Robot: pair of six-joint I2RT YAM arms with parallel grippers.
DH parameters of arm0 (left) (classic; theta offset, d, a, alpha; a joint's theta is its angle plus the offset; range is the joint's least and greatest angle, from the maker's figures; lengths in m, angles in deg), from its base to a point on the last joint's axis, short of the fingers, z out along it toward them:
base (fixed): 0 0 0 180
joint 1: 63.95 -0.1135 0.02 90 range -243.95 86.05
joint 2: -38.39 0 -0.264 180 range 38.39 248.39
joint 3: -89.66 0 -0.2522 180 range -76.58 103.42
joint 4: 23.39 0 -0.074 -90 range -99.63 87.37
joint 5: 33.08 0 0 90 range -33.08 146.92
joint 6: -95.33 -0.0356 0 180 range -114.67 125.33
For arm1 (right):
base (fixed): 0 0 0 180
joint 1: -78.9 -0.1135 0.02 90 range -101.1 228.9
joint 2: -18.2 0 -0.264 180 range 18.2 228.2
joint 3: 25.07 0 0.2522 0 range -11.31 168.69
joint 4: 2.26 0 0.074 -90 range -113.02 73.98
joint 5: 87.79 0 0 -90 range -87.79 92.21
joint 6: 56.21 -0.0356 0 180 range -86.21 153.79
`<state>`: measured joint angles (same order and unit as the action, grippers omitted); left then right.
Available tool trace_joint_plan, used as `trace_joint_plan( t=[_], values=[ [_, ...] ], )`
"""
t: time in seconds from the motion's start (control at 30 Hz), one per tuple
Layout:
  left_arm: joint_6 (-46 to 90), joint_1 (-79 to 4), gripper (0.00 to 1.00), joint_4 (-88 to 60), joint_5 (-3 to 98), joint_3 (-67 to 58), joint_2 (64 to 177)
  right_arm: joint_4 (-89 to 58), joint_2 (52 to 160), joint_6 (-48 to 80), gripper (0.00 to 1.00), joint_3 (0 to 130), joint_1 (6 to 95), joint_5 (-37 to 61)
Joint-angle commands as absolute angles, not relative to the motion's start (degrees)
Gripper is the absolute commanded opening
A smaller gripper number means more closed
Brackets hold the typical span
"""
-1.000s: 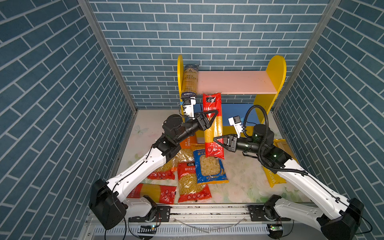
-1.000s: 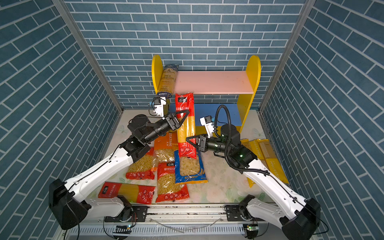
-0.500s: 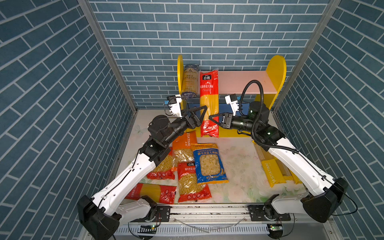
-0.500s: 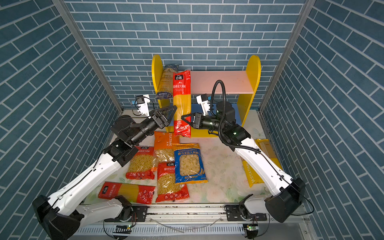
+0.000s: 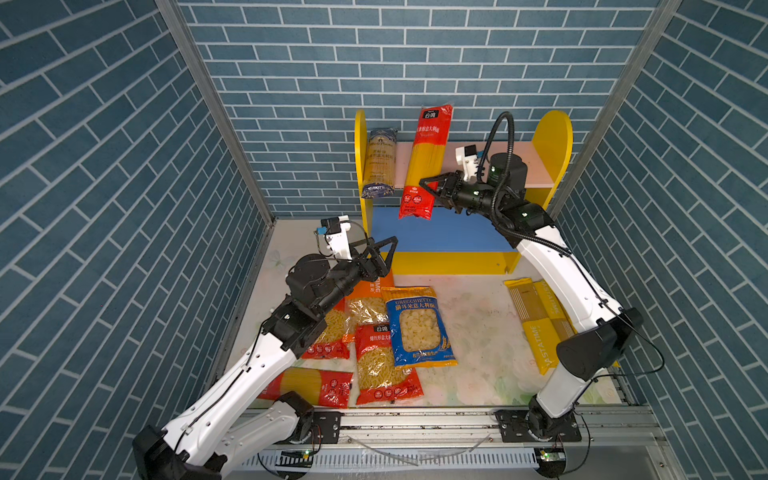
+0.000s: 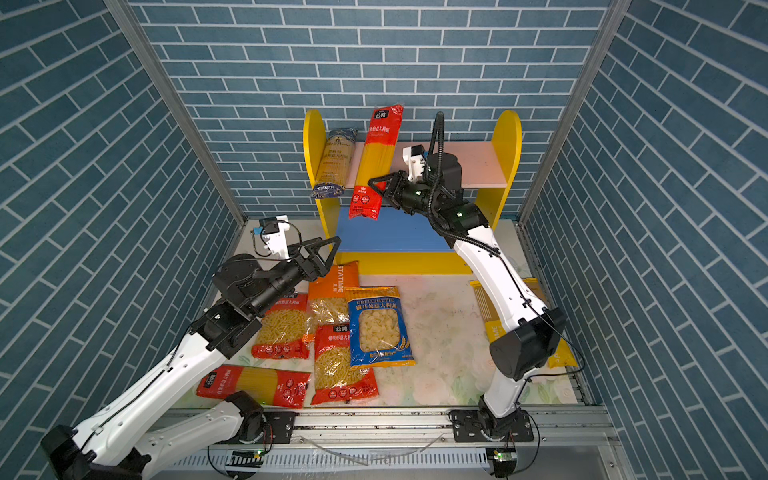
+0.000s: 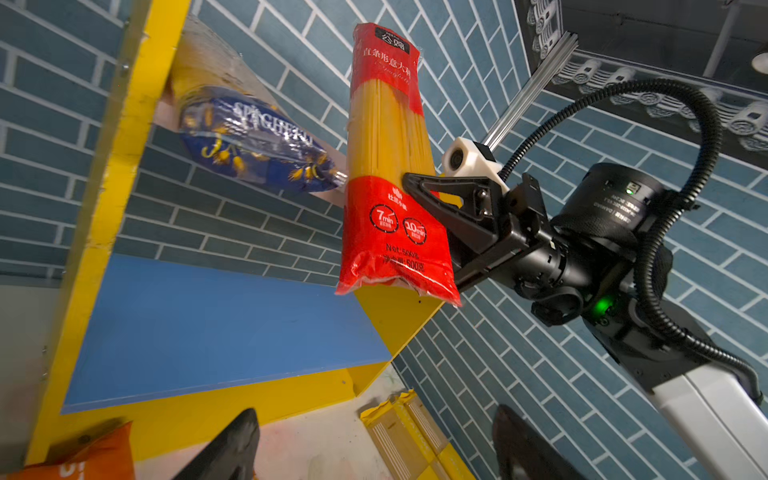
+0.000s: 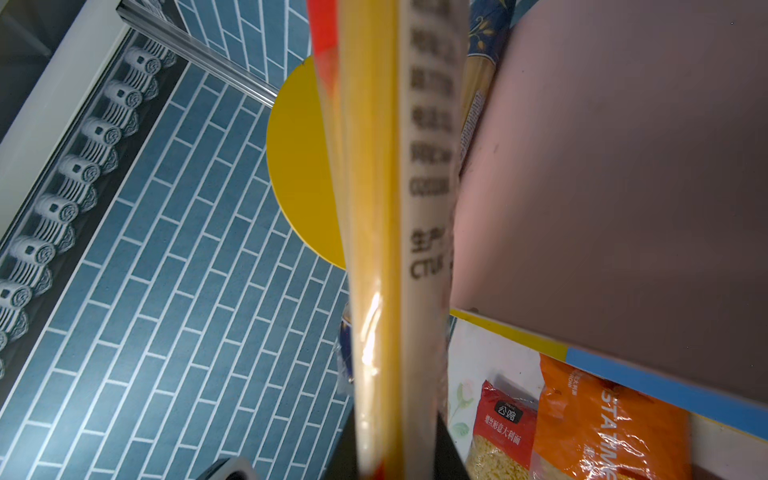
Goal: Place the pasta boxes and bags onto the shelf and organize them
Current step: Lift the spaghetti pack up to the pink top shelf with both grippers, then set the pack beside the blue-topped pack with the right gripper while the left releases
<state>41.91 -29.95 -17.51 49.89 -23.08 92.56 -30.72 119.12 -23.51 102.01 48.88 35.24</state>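
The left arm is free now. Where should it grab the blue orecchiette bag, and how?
Pinch the blue orecchiette bag by its long edge facing the bare table, from above: it lies flat, looks too wide to span, and the red bag and orange bag crowd its other edge.

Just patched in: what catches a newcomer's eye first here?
The right gripper grips a red spaghetti pack, steeply tilted at the front of the shelf's pink upper board. Beside it a dark blue spaghetti pack lies on that board, its end overhanging. Lower down, the left gripper hangs open and empty.
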Motion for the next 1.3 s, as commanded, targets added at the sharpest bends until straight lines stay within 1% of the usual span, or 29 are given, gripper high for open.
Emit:
trace_joint_plan(
  t=[0.0,0.07,0.17,0.2,0.33,0.4,0.57,0.63,0.7,0.77,0.9,0.93,1.03,1.1,1.2,1.27],
  values=[
    [40.0,-30.3,0.88,-14.2,53.2,-25.4,89.8,-25.1,121.4,-23.9,0.02,110.5,48.6,36.3],
    [40.3,-30.4,0.88,-13.7,53.6,-26.4,89.2,-27.4,124.2,-23.6,0.02,113.9,48.6,36.4],
    [41.6,-30.4,0.88,-14.4,53.6,-28.2,88.7,-32.2,127.4,-21.2,0.06,118.7,48.6,35.0],
    [42.3,-30.3,0.88,-15.1,53.5,-28.8,88.9,-33.4,128.2,-20.7,0.09,119.9,48.7,34.4],
    [44.2,-30.4,0.87,-17.2,52.4,-29.9,90.1,-37.6,131.6,-19.4,0.27,126.2,48.9,33.1],
    [44.4,-30.3,0.87,-17.7,51.8,-29.8,90.8,-39.8,132.7,-18.4,0.34,129.0,49.0,32.2],
    [45.3,-30.2,0.87,-18.6,50.9,-29.6,92.1,-46.4,133.7,-14.6,0.39,133.9,49.1,28.3],
    [45.3,-30.2,0.87,-18.8,50.6,-29.5,92.4,-48.9,133.2,-13.2,0.44,133.9,49.1,27.4],
    [45.3,-30.2,0.87,-19.1,50.6,-29.9,92.5,-51.2,131.8,-12.0,0.47,132.6,49.1,26.2],
    [45.4,-30.2,0.87,-19.4,50.7,-30.7,92.6,-51.3,129.3,-11.6,0.51,128.4,49.0,25.3],
    [46.4,-30.2,0.87,-20.7,50.2,-31.6,93.6,-47.0,122.0,-11.8,0.64,116.6,48.9,24.6],
    [46.6,-30.2,0.87,-21.1,49.8,-31.5,94.1,-46.9,120.9,-11.8,0.66,115.1,48.9,24.6],
    [46.9,-30.1,0.87,-22.1,49.1,-31.3,95.4,-47.9,118.3,-11.9,0.66,111.9,48.8,25.9],
    [47.1,-30.0,0.87,-22.5,49.2,-31.5,96.1,-45.5,115.4,-12.6,0.66,107.3,48.1,26.4],
    [47.8,-29.8,0.87,-23.5,48.9,-31.5,97.0,-42.5,111.2,-13.2,0.66,101.0,46.3,24.6],
    [48.1,-29.6,0.87,-23.9,48.8,-31.3,97.5,-41.9,110.2,-14.2,0.66,98.7,45.6,24.4]
  ],
)
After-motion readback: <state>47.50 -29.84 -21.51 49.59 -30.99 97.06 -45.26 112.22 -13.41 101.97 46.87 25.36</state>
